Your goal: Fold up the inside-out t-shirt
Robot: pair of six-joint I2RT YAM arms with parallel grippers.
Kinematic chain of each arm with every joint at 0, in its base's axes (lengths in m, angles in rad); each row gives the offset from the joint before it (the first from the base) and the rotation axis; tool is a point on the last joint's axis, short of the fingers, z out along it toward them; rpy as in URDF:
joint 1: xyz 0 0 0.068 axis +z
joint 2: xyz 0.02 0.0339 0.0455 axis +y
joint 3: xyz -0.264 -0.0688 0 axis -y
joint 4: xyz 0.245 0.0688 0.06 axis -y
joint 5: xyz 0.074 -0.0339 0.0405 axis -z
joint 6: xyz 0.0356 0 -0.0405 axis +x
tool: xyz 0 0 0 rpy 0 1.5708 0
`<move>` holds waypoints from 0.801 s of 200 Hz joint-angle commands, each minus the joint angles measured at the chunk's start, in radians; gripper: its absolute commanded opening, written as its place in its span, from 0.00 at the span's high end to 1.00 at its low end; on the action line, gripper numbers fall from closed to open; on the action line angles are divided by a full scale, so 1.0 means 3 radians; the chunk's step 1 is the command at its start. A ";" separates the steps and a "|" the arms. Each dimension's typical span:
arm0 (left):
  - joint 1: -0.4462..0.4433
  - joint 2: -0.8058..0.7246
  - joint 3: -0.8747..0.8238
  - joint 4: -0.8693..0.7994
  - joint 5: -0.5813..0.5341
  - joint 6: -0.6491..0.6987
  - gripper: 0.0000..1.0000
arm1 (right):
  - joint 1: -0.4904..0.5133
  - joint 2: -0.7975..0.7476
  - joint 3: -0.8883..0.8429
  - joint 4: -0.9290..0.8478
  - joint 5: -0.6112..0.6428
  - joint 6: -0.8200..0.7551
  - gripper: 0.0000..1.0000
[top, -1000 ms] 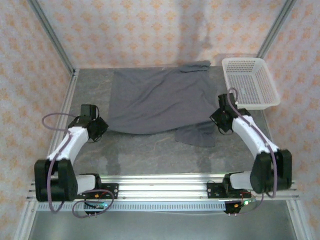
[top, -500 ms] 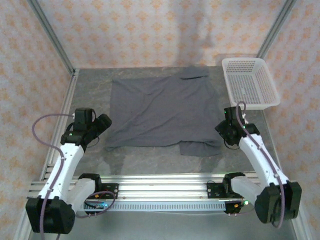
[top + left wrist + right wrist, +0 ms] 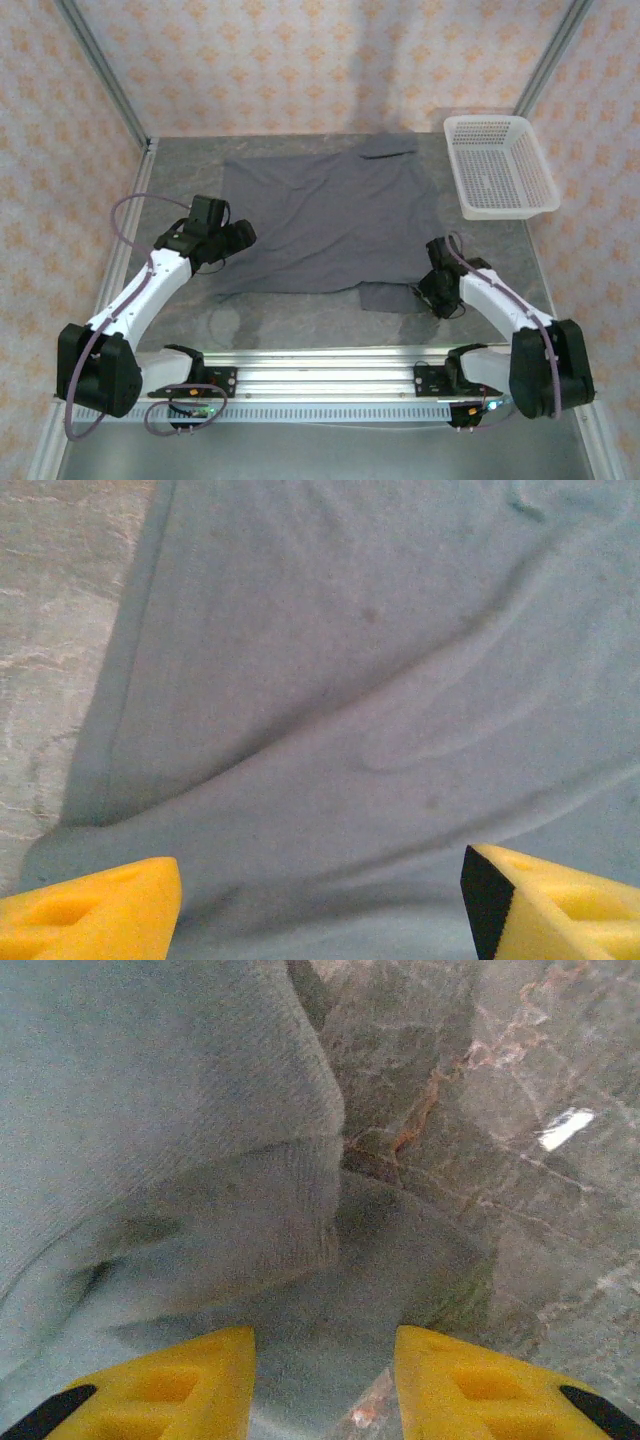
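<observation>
The inside-out t-shirt (image 3: 320,215) lies spread flat on the table, dark slate-grey, with a sleeve flap (image 3: 390,296) jutting toward the near right. My left gripper (image 3: 240,237) hovers over the shirt's left edge. In the left wrist view its yellow fingers (image 3: 90,910) stand wide open above wrinkled cloth (image 3: 350,680), holding nothing. My right gripper (image 3: 425,290) is at the near right sleeve. In the right wrist view its jaws (image 3: 325,1380) are open, straddling the edge of the sleeve cloth (image 3: 150,1110) without pinching it.
A white mesh basket (image 3: 500,165) stands at the back right, beside the shirt's right edge. Bare grey stone tabletop (image 3: 300,325) runs between the shirt and the arm bases. Patterned walls and metal posts (image 3: 100,70) close in the table.
Both grippers have opened and let go of the shirt, which now lies flat. The left gripper moved right over the shirt's left edge; the right gripper came nearer, down to the sleeve.
</observation>
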 commanded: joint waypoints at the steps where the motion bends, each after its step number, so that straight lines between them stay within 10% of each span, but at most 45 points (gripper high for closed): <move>1: -0.0014 -0.0066 0.0018 -0.0032 -0.0170 0.0051 0.25 | 0.0036 0.0180 0.0105 0.0036 0.0119 0.0009 0.61; 35: -0.0014 -0.0023 0.0071 -0.0075 -0.0223 0.0071 0.25 | 0.0044 0.0172 0.0035 0.0038 0.0148 0.0153 1.00; 101: -0.0013 0.0035 0.0230 -0.0150 -0.0261 0.0071 0.25 | 0.0085 -0.1390 0.0137 -0.1480 0.0537 0.0834 1.00; 160: -0.0011 0.0179 0.0203 -0.0065 -0.0226 0.0092 0.26 | 0.0167 -0.1999 -0.0047 -0.2149 -0.0045 0.0916 0.95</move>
